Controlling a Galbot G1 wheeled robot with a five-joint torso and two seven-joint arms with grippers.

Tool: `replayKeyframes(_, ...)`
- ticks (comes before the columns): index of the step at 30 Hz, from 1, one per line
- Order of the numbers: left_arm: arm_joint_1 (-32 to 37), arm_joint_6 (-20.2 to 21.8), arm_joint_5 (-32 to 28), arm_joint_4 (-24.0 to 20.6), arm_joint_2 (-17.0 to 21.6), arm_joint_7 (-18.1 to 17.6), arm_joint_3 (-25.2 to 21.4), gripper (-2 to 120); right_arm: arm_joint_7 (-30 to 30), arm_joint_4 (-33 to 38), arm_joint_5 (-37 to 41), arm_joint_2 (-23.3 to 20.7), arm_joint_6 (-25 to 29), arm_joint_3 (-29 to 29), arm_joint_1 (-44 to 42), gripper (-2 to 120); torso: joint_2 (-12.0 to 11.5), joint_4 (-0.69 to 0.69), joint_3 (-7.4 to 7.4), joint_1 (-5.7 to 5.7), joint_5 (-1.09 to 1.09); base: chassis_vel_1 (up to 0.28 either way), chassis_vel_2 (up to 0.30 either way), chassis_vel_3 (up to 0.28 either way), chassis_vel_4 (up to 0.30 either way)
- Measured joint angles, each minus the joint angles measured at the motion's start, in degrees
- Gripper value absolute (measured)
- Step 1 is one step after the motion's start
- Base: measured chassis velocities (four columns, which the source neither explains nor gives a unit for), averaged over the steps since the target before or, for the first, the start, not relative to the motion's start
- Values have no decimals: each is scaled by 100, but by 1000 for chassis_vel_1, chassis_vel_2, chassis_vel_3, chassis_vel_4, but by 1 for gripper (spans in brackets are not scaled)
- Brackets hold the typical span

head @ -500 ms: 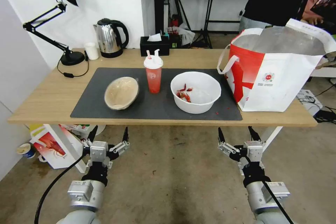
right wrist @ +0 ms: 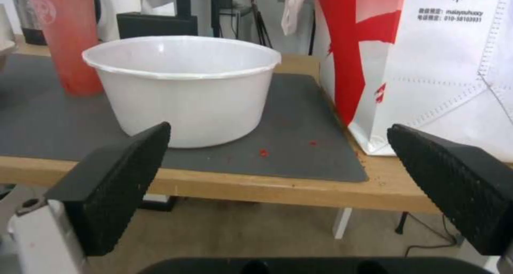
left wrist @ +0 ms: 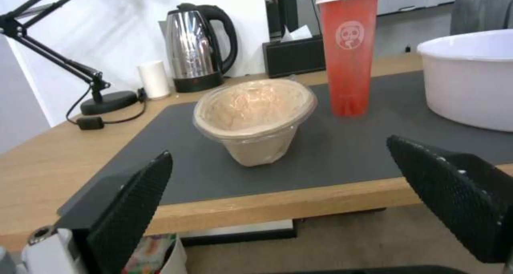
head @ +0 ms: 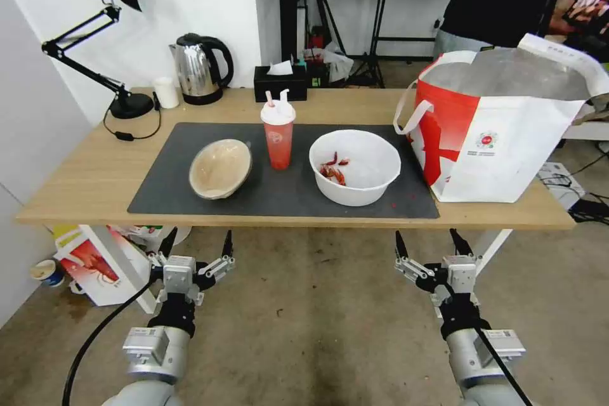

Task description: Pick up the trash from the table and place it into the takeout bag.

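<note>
On the table (head: 82,184), a dark mat holds the trash: a tilted beige paper bowl (head: 220,168) (left wrist: 254,115), a red drink cup (head: 278,133) (left wrist: 348,49) with white lid and straws, and a large white bowl (head: 355,166) (right wrist: 184,85) with red scraps. The takeout bag (head: 501,133) (right wrist: 427,65) stands open at the table's right end, foil lining showing. My left gripper (head: 196,246) (left wrist: 315,197) hangs open below the front edge, facing the paper bowl. My right gripper (head: 431,244) (right wrist: 278,193) hangs open too, facing the white bowl.
A black desk lamp (head: 111,44), small white cup (head: 167,92), steel kettle (head: 200,68) and black tissue box (head: 280,81) line the table's back. A red-and-white carton (head: 95,266) and a paper cup (head: 45,273) sit on the floor at left. A person stands behind the bag.
</note>
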Motion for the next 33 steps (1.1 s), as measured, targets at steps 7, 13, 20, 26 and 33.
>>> replayKeyframes(7, 0, 0, 0, 0, -1, -1, 0, 100, -73, 7, 103, -375, -44, -38, 278, 100, 0, 0, 0, 0, 0, 0, 0, 0, 0)
replayKeyframes(13, -1, 0, 0, 0, 0, -1, 0, 100, -235, 20, 298, -1082, -160, -115, 816, 100, 0, 2, 1, 0, 1, 0, 0, 0, 0)
replayKeyframes(20, 0, 0, 0, 0, 0, -1, 0, 100, -366, 25, 471, -1722, -249, -172, 1295, 100, 0, 2, 1, 2, 1, 0, 0, 0, 0)
replayKeyframes(26, 0, 0, 0, 0, 0, -1, 0, 100, -613, 65, 791, -2712, -438, -286, 2059, 100, 0, 1, 1, 1, 1, 0, 0, 0, 0)
replayKeyframes(33, 0, 0, 0, 0, 0, -1, 0, 100, -833, 104, 1072, -3609, -594, -382, 2747, 100, 0, 0, 1, 1, 0, 0, 0, 0, 0)
